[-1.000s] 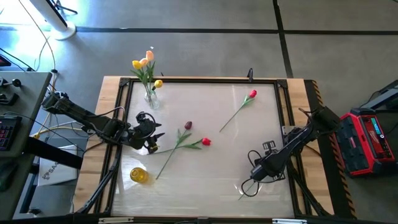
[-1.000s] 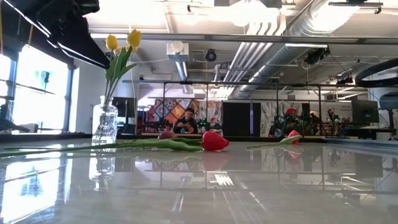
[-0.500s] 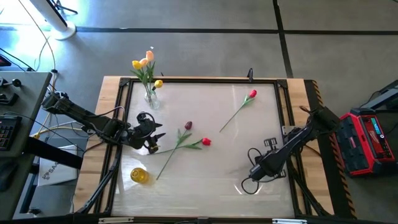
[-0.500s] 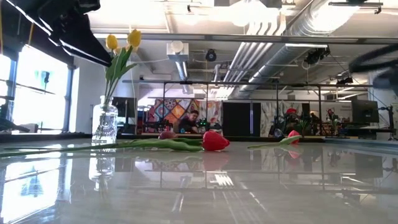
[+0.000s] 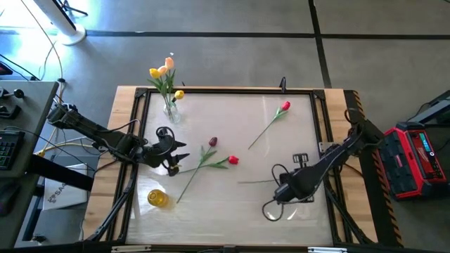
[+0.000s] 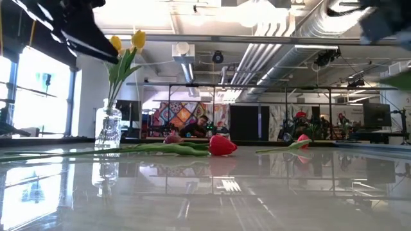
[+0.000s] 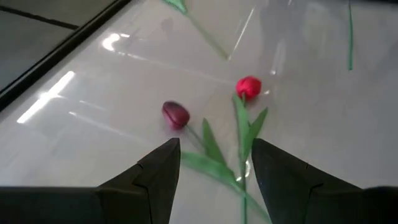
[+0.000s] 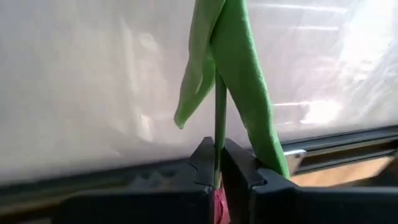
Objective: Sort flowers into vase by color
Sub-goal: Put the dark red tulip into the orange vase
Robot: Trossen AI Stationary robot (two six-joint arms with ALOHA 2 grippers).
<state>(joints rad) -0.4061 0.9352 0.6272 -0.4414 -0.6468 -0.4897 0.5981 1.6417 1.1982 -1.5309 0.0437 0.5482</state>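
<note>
Yellow and peach flowers (image 5: 162,70) stand with their stems in a clear vase (image 5: 171,110) at the far left. A red flower (image 5: 233,160) and a maroon flower (image 5: 213,142) lie mid-table with crossed stems. Another red flower (image 5: 285,107) lies at the far right. My left gripper (image 5: 176,154) hovers open just left of the crossed stems; its wrist view (image 7: 214,162) looks at both heads. My right gripper (image 5: 281,191), at the near right, is shut on a flower's stem (image 5: 256,181), which sticks out toward the table's left. My right gripper pinches the thin green stem (image 8: 217,134) between its two fingertips. A pinkish-red head (image 8: 217,202) shows just behind the fingers. The stem and its long leaves (image 8: 239,68) reach out beyond the fingertips, clear of the table.
A small yellow glass (image 5: 157,198) stands at the near left. A black frame (image 5: 225,91) borders the glossy white top. A red and black case (image 5: 415,158) sits off the table's right side. Bare surface lies between the flowers and the near edge.
My right gripper has shut on a flower lying at the near right and has risen with it, going toward the table's left. The flower is now lifted clear, its stem pointing left.
</note>
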